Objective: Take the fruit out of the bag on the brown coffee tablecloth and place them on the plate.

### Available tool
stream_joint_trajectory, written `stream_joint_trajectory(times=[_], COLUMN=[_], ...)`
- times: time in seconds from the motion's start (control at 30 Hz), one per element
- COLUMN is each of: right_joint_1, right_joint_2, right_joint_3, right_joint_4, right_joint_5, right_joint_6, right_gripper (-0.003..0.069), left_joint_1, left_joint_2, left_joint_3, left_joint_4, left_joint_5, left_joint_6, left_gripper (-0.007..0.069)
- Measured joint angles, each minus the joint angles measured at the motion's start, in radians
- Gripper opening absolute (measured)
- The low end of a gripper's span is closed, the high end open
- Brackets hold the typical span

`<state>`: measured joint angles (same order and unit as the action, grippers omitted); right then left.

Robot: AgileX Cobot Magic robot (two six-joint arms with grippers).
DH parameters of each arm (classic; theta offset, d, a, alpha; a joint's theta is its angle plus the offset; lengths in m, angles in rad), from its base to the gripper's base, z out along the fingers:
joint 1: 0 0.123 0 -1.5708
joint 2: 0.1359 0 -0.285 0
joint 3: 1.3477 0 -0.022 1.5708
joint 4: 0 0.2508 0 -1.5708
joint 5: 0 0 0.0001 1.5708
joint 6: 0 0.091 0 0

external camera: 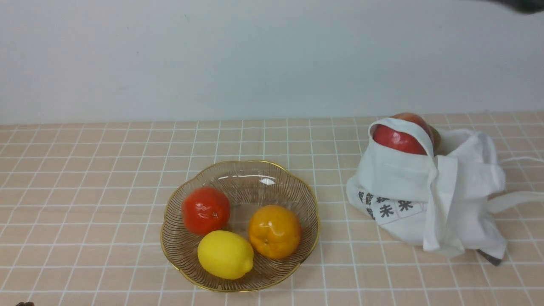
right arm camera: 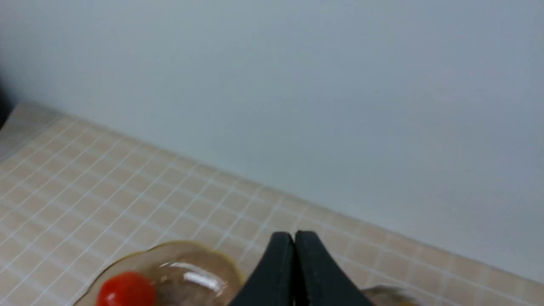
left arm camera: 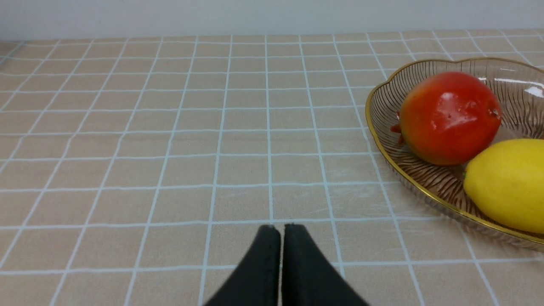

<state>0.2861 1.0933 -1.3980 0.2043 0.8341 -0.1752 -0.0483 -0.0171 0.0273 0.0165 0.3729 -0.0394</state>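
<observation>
The plate [external camera: 240, 290] cradles three fruits; the bag [external camera: 395, 178] retains others at its mouth. Both grippers, left [left arm camera: 282, 231] and right [right arm camera: 294, 238], are closed, empty.

open tablecloth [external camera: 85, 191] left of the plate [external camera: 170, 238], bare strip between plate and bag [external camera: 395, 178], straps [external camera: 442, 199] across bag's front

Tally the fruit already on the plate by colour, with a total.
Red fruit: 1
Yellow lemon: 1
Orange fruit: 1
Total on the plate: 3
</observation>
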Motion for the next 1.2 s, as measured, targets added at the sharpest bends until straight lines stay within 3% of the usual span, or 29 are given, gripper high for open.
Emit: stream_joint_trajectory(times=[0.2, 0.37, 0.4, 0.7, 0.93, 1.2], right_joint_1=[-0.051, -0.051, -0.051, -0.051, -0.051, -0.055], right_joint_2=[-0.305, -0.571, -0.698, -1.014, -1.091, -1.098], right_joint_3=[0.234, 0.505, 0.634, 0.903, 0.957, 0.996], right_joint_4=[-0.204, -0.265, -0.282, -0.304, -0.306, -0.331], right_joint_5=[-0.091, -0.24, -0.337, -0.574, -0.568, -0.431], right_joint_6=[0.198, 0.342, 0.386, 0.411, 0.411, 0.407], right_gripper=[-0.0013, -0.0013, -0.0013, -0.0014, -0.0014, -0.0014], left_joint_1=[0.0, 0.0, 0.0, 0.0, 0.0, 0.0], left_joint_2=[0.0, 0.0, 0.0, 0.0, 0.0, 0.0], left_joint_3=[0.0, 0.0, 0.0, 0.0, 0.0, 0.0], left_joint_4=[0.0, 0.0, 0.0, 0.0, 0.0, 0.0], left_joint_5=[0.0, 0.0, 0.0, 0.0, 0.0, 0.0], left_joint_6=[0.0, 0.0, 0.0, 0.0, 0.0, 0.0], left_gripper=[-0.0008, -0.0008, -0.0008, -0.0008, -0.0008, -0.0008])
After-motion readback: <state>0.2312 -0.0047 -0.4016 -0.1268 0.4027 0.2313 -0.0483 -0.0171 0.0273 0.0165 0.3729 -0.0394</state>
